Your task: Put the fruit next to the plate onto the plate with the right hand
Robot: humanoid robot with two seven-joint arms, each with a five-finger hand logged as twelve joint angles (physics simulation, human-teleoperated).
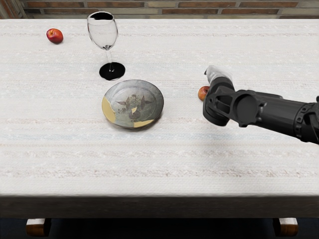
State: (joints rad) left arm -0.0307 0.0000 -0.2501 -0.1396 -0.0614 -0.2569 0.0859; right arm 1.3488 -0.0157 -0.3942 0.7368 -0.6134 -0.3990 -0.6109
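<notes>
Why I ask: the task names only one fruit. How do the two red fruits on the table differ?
The near fruit lies right of the plate; the far fruit lies at the far left of the table, beyond the wine glass. The near fruit is partly hidden behind the right hand; the far fruit shows whole. Both are small, red and rest on the table, neither on the plate.

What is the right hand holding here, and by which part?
Cannot tell: the right hand overlaps the small fruit, and any contact between them is hidden.
</notes>
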